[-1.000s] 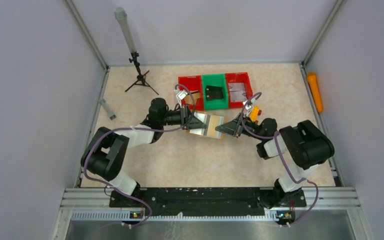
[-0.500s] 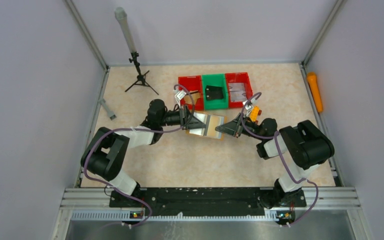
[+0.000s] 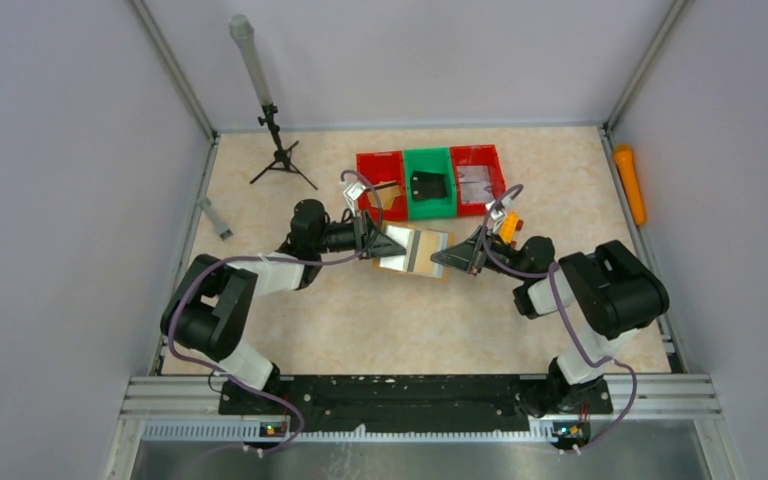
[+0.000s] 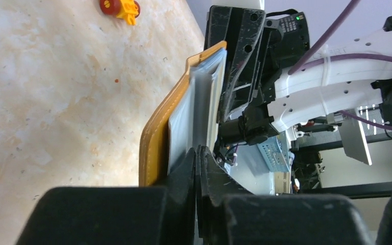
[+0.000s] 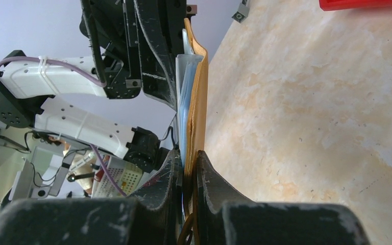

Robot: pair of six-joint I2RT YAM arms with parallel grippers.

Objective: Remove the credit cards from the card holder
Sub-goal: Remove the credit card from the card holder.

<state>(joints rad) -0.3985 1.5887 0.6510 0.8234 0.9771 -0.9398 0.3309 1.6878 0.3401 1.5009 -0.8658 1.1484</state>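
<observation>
— What does the overhead view give?
— The wallet (image 3: 417, 250) is spread open just below the middle of the frame, shiny lining facing up. The left claw (image 3: 390, 243) is at its left edge and the right claw (image 3: 447, 258) at its right edge. A row of bins (image 3: 430, 153) sits above it.
— And the left wrist?
— The left claw's jaws are pressed fully together at bottom centre, against the pale inner sleeves (image 4: 194, 107) beside the brown cover. Whether a card is caught between them, I cannot tell. A yellow toy (image 4: 121, 6) lies at top left.
— The right wrist?
— The right claw, nearly closed, pinches the wallet's brown edge at bottom centre. The wallet runs edge-on up the middle.
</observation>
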